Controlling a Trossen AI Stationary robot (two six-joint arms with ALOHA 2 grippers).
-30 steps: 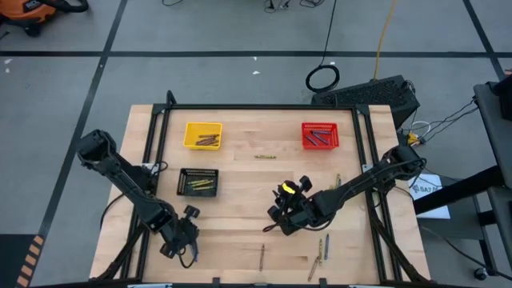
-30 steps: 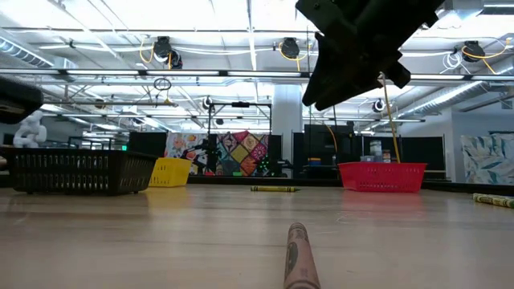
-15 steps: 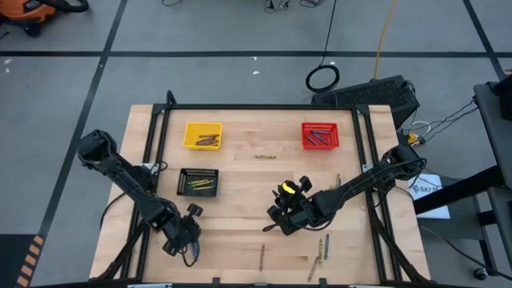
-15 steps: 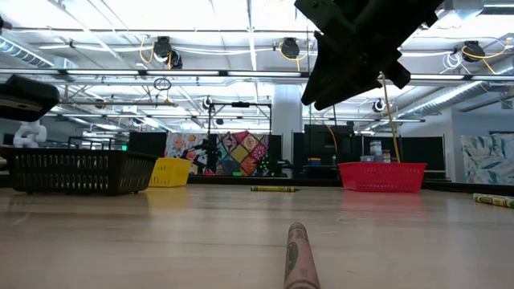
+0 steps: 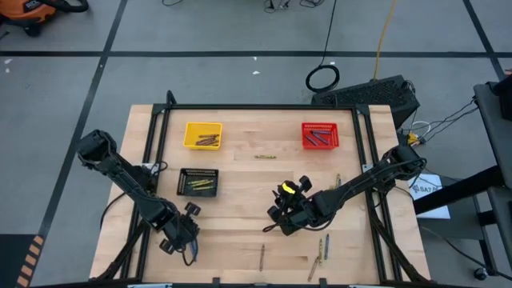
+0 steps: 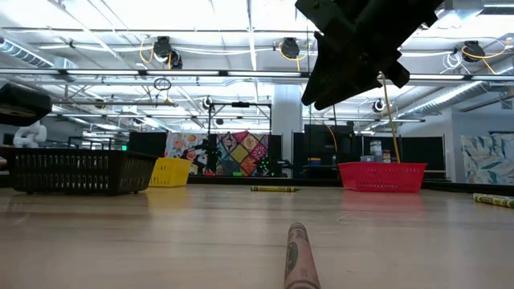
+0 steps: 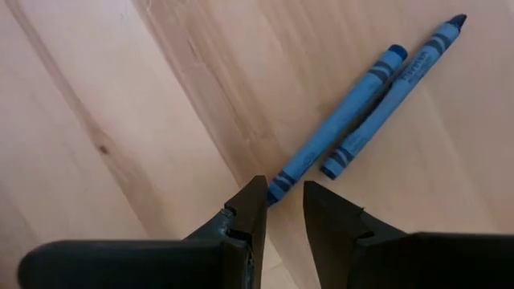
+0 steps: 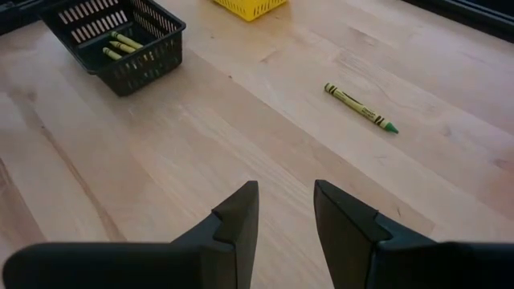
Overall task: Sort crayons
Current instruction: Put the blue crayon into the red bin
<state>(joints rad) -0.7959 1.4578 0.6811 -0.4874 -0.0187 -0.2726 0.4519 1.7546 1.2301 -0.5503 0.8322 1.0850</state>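
Observation:
Two blue crayons (image 7: 377, 104) lie side by side on the wood by the table's near left. My left gripper (image 7: 283, 197) (image 5: 182, 240) hangs over them, pointing down and open, with the lower end of one crayon (image 7: 281, 183) just ahead of its fingertips. My right gripper (image 8: 285, 201) (image 5: 272, 226) hangs open above the table's middle, holding nothing. A green crayon (image 8: 360, 107) (image 5: 266, 157) lies alone farther back. A brown crayon (image 6: 299, 257) (image 5: 262, 256) lies near the front edge.
A black basket (image 5: 198, 182) holds yellow-green crayons, a yellow basket (image 5: 202, 134) brown ones, a red basket (image 5: 320, 134) blue ones. Loose crayons (image 5: 322, 248) lie near the front right, and another crayon (image 5: 337, 182) sits by the right rail. Bare wood lies between the baskets and the front.

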